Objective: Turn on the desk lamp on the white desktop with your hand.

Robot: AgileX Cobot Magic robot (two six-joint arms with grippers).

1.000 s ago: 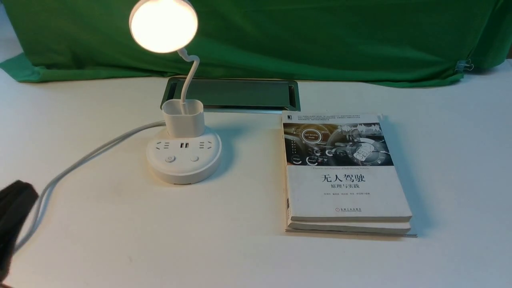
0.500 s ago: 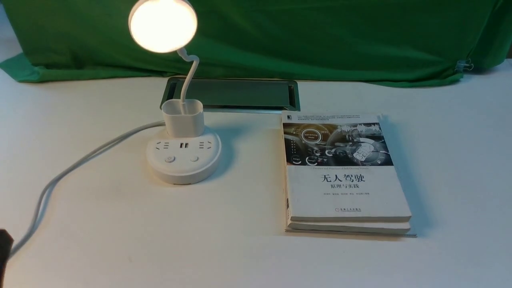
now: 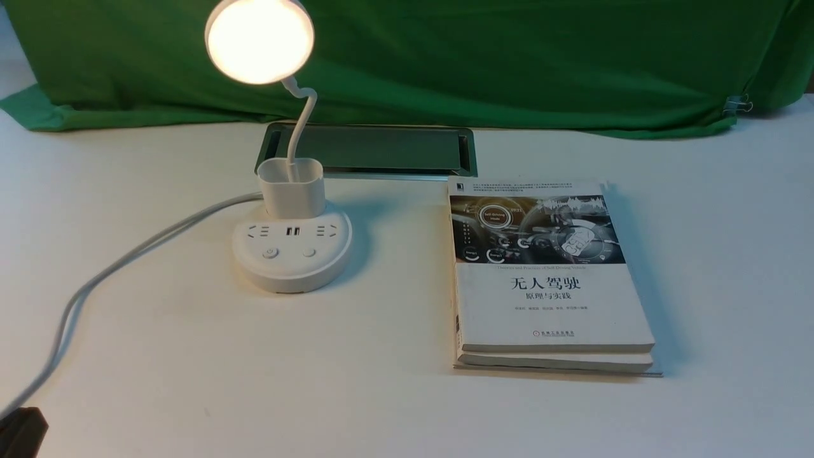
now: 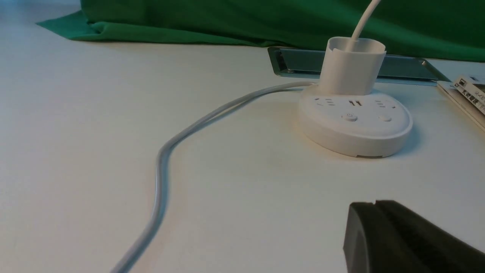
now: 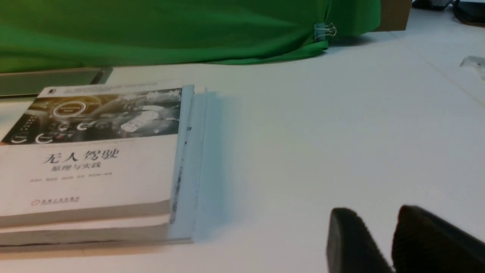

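A: What had just changed?

B: The left tool (image 3: 19, 432) had pulled back to the near left corner, clenched on nothing; a second before it stood higher up that edge. The desk lamp (image 3: 292, 248) sat ahead and right of it on the white worktop (image 3: 191, 356), head glowing, so the job looked done.

A: And farther right?

B: The books (image 3: 550, 280) hadn't moved; the right tool (image 5: 382, 242), released, held nothing.
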